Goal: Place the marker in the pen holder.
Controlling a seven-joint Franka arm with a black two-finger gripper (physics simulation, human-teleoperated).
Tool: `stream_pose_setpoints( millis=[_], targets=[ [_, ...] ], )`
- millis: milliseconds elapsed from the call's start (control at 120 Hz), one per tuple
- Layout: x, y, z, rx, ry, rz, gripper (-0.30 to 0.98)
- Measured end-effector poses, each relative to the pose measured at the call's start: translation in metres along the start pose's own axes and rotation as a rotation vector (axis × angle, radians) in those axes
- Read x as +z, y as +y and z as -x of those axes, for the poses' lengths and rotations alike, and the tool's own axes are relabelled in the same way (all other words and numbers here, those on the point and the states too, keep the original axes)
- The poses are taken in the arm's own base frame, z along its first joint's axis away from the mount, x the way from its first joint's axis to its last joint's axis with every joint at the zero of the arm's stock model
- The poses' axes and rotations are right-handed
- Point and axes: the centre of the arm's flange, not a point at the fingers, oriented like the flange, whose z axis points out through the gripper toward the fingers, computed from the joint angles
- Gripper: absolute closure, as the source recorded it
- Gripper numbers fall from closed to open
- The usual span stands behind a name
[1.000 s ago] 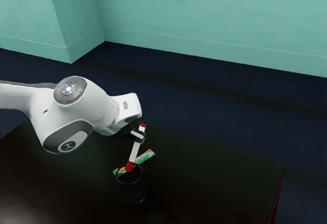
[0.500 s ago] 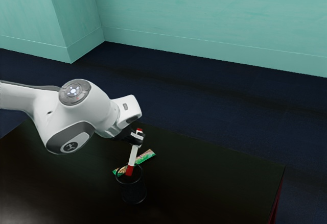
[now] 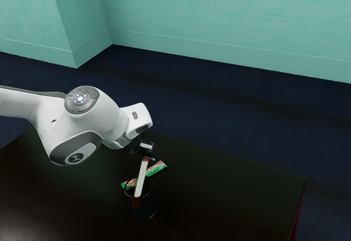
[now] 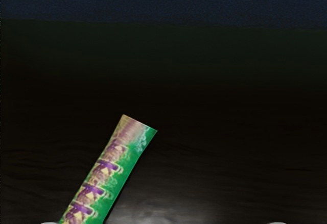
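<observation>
Green patterned packet (image 4: 104, 178) flat on the dark table (image 3: 236, 191).

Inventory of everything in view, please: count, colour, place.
marker: one, white with red ends, lower end in pen holder, leaning
pen holder: one, black, upright on table
wrapped packet: one, green with purple and yellow print, on table, partly behind pen holder in exterior view
table: one, near-black, under pen holder and packet
floor: one, dark blue, beyond table
walls: teal, behind floor
gripper: one, black, open, just above marker
arm: one, white and grey, from exterior view's left
</observation>
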Motion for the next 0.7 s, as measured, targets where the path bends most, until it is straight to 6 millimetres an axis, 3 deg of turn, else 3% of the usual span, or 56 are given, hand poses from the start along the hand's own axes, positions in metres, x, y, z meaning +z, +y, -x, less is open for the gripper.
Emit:
stream_pose_setpoints(
  millis=[83,175,292,375,458,700],
  targets=[
    [-0.004,-0.001,-0.005,-0.007,-0.001,-0.011,0.11],
    [-0.014,-0.018,-0.036,-0.06,0.004,-0.048,0.07],
    [-0.058,-0.026,-0.11,-0.114,0.03,-0.095,0.04],
    [-0.083,-0.054,-0.165,-0.191,-0.004,-0.126,0.03],
    [-0.101,-0.072,-0.201,-0.229,-0.065,-0.146,0.02],
    [-0.152,-0.131,-0.245,-0.263,-0.227,-0.14,0.01]
  ],
)
